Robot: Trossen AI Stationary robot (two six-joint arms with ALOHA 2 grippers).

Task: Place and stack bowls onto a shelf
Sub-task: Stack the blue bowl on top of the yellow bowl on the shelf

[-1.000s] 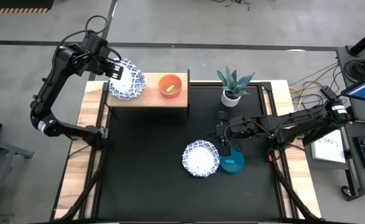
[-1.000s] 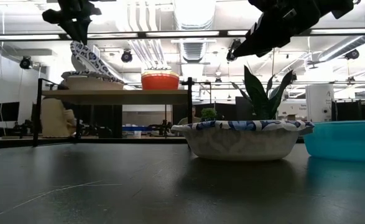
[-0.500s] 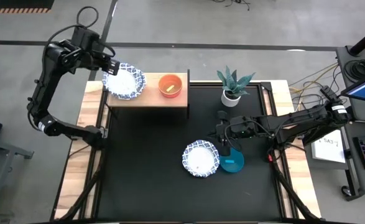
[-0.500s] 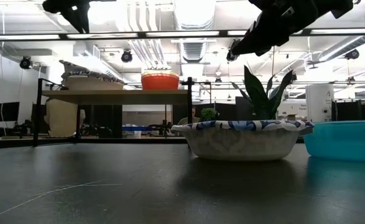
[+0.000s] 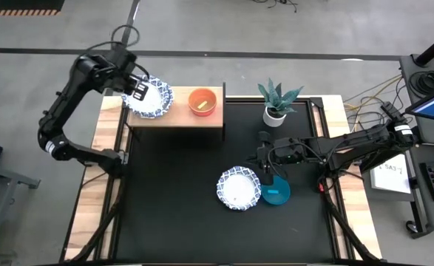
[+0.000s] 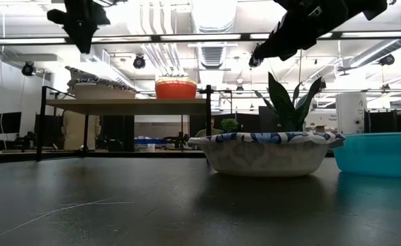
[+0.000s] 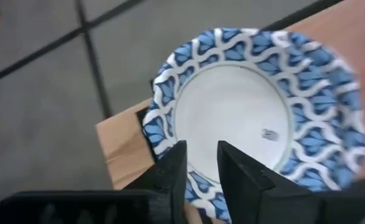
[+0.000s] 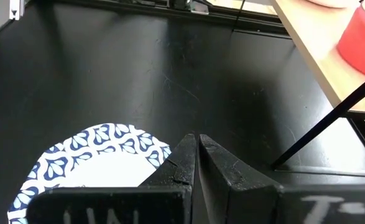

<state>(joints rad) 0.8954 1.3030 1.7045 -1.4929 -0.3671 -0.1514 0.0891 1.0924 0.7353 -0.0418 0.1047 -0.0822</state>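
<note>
**Bowl on the shelf, next one waiting on the mat**

My left gripper (image 5: 133, 83) hangs above the shelf's (image 5: 178, 118) outer end, over the patterned bowl (image 5: 151, 97) that sits there. In my left wrist view the fingers (image 7: 170, 171) stand slightly apart with nothing between them, and the bowl lies below them, so I judge this bowl released. From the low view it seems to rest on another bowl, a stack, and its rim looks a little tilted; I cannot tell how well it is seated. The red bowl (image 5: 202, 101) stands near the shelf's other end, apart from the stack.

My right gripper (image 5: 265, 174) hovers over the black mat (image 5: 172, 199), just above the spot where a second patterned bowl (image 5: 238, 188) and the teal bowl (image 5: 276, 193) sit side by side. Its fingers (image 8: 188, 163) are pressed together and hold nothing.

The step in hand, as I read it, is still my left gripper's: going back over the tilted bowl on the shelf to settle it. After that, it is for my right gripper to spread, come down on the patterned bowl's rim and pinch it without nudging the teal bowl beside it. The plant (image 5: 277, 100) stands near the path to the shelf, so I should carry clear of it.
</note>
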